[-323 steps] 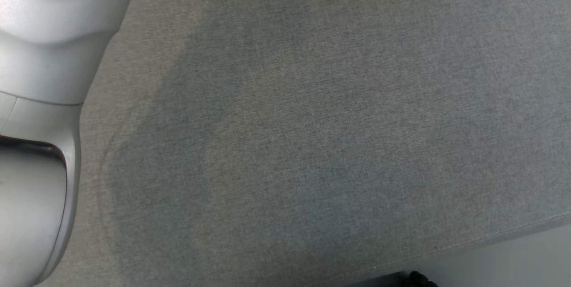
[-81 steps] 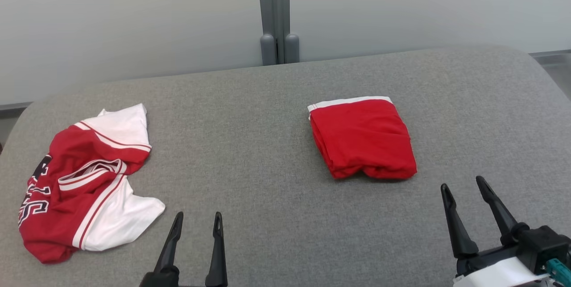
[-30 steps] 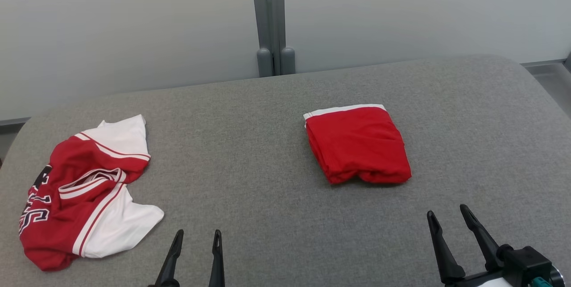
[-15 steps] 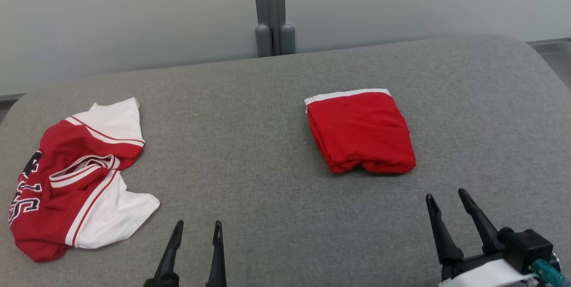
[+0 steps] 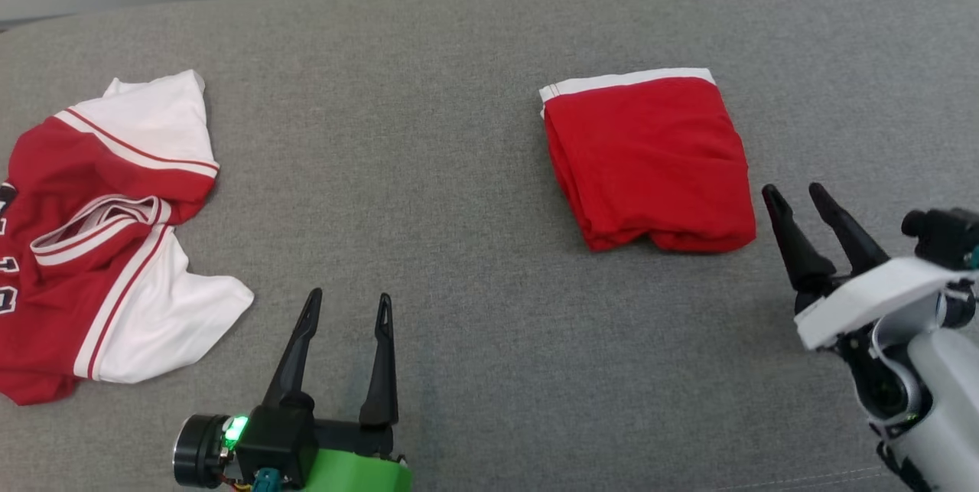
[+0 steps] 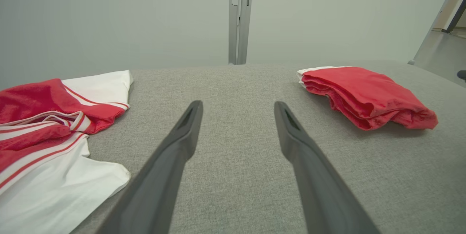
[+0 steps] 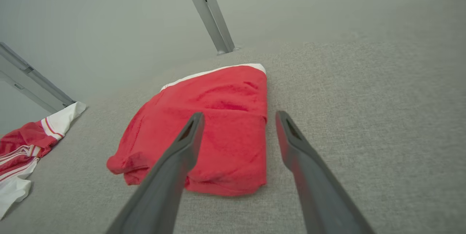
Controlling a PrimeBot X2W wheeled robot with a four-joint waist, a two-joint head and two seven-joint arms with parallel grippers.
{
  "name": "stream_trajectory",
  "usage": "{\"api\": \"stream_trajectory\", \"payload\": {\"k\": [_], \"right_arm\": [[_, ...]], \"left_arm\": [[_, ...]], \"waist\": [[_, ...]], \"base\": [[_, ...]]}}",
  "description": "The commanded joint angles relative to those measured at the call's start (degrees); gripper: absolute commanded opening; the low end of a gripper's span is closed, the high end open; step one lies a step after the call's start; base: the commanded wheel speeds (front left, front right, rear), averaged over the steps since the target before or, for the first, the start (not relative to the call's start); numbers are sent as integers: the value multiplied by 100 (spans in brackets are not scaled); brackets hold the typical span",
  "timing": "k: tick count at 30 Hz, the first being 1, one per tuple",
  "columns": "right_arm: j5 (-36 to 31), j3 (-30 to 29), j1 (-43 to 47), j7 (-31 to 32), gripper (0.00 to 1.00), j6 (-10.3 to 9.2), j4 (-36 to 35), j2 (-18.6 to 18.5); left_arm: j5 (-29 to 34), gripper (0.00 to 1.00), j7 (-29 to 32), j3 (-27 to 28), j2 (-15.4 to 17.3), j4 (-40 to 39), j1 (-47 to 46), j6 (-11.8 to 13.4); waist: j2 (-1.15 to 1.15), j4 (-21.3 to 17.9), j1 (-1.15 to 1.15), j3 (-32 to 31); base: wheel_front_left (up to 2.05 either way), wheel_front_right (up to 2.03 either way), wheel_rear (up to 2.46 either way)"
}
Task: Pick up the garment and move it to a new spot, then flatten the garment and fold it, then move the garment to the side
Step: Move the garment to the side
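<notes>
Sharing the table [image 5: 459, 171] lie jersey [image 5: 99, 247] and folded garment [image 5: 650, 159].

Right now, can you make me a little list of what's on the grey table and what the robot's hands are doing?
Surface: grey cloth-covered table
Left side: red and white shirt, crumpled
Right of middle: red clothes, folded, white band at the far edge
Left gripper: open, empty, over bare table between the two
Right gripper: open, empty, beside the folded clothes' near right corner
</notes>
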Motion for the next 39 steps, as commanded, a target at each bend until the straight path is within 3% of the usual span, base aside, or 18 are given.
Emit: {"api": "stream_trajectory", "payload": {"k": [1, 7, 10, 19, 21, 22, 30, 39], "right_arm": [[356, 95, -241, 280, 100, 0, 60, -160], [1674, 410, -1024, 1582, 100, 1, 259, -831], [1949, 504, -1294, 1915, 100, 1, 383, -1088], [2260, 837, -1742, 1982, 100, 1, 823, -1176], [2271, 979, -1813, 1933, 22, 1, 851, -1177], [2272, 1050, -1838, 1885, 0, 1, 850, -1187], [2091, 1548, -2039, 1353, 0, -1, 731, -1678], [1374, 1950, -2619, 633, 0, -2, 1122, -2459]], "left_arm": [[38, 100, -4, -12, 16, 5, -144, -28], [27, 100, -4, -131, 16, 12, -378, -20], [9, 100, -4, -198, 16, 9, -478, -6], [-22, 100, -4, -275, 16, 17, -665, 51], [-14, 100, -4, -267, 16, 19, -684, 60], [-4, 100, -4, -258, 16, 16, -691, 57], [219, 100, -4, -158, 16, -103, -756, -37], [661, 100, -4, -146, 162, -606, -995, -266]], "waist": [[0, 114, 0, 336], [0, 247, 0, 612], [0, 338, 0, 756], [0, 494, 0, 1048], [0, 485, 0, 1083], [0, 469, 0, 1097], [0, 92, 0, 1311], [0, -596, 0, 1965]], "base": [[0, 0, 0], [0, 0, 0], [0, 0, 0], [0, 0, 0], [0, 0, 0], [0, 0, 0], [0, 0, 0], [0, 0, 0]]}}
